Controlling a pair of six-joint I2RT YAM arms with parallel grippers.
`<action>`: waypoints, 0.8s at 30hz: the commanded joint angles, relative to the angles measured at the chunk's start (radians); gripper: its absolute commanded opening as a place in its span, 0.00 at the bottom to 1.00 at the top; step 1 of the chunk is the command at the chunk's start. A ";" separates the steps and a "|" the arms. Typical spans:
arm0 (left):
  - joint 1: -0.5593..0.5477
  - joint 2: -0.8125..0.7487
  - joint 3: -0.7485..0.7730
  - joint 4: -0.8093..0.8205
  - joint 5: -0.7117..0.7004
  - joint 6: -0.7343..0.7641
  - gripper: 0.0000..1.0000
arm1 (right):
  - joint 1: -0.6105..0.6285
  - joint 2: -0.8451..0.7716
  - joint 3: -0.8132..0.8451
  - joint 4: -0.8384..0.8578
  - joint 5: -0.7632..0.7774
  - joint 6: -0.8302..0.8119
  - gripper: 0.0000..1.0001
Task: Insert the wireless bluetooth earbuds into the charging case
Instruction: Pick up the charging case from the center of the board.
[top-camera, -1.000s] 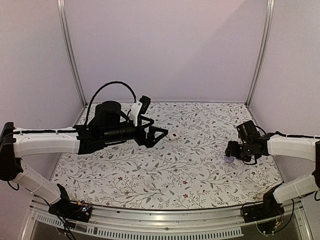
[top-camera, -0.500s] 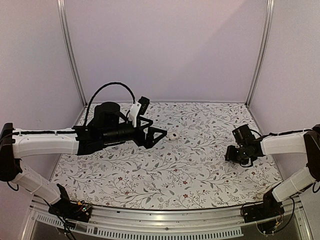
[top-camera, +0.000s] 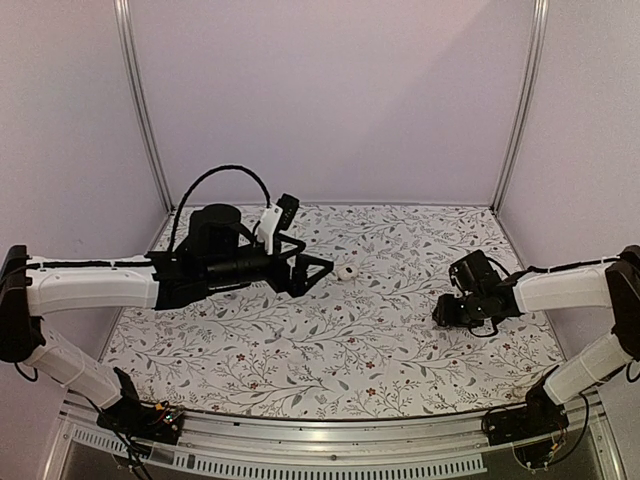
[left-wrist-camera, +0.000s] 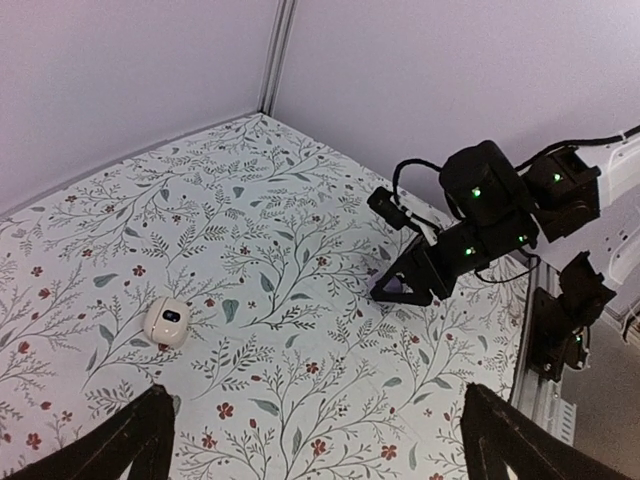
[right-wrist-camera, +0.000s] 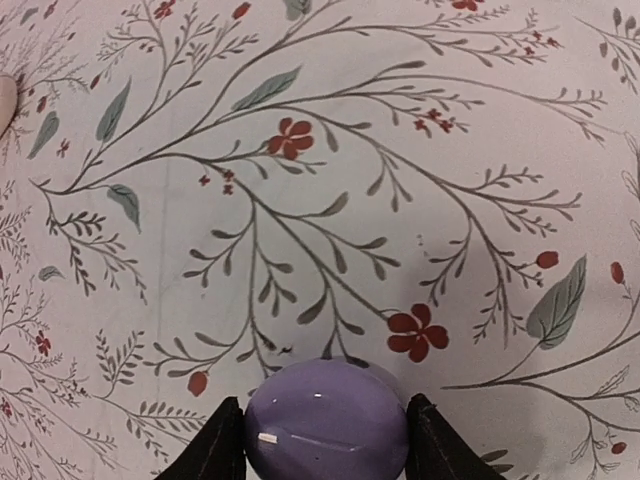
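Right pincer (right-wrist-camera: 322, 408): fingers sat against both flanks of the purple case (right-wrist-camera: 325, 425), pinching it low over the floral worktop (right-wrist-camera: 300, 200). From the wrist view I couldn't tell whether the case was lifted or only resting.

Left pincer (left-wrist-camera: 320, 455): spread wide, nothing between the fingers, hovering above the worktop. The white case (left-wrist-camera: 167, 323) lay ahead of it and off to its left, not yet within reach, and well apart from the right pincer.

Earbuds: I couldn't pick them out in any view, either too small or hidden. Logged as unlocated.

Step in hand, my read: securing a case with the right arm, ahead of any earbud handling. I saw no sign of an insertion.

Next move, my read: carry the purple case toward the middle, hold it up to the left pincer to hand it over, and locate the earbuds. The left pincer would need to narrow a great deal for pieces that small. Slow approach advised, as the glossy rounded case could squirt out from between the fingers.
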 joint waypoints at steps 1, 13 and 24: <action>0.037 0.041 0.013 -0.023 0.058 -0.056 1.00 | 0.104 -0.062 0.051 0.086 -0.014 -0.116 0.48; 0.114 0.151 0.069 -0.018 0.295 -0.239 0.87 | 0.310 -0.302 -0.007 0.371 -0.007 -0.383 0.50; 0.072 0.232 0.160 -0.028 0.376 -0.260 0.78 | 0.483 -0.427 -0.071 0.475 0.030 -0.567 0.48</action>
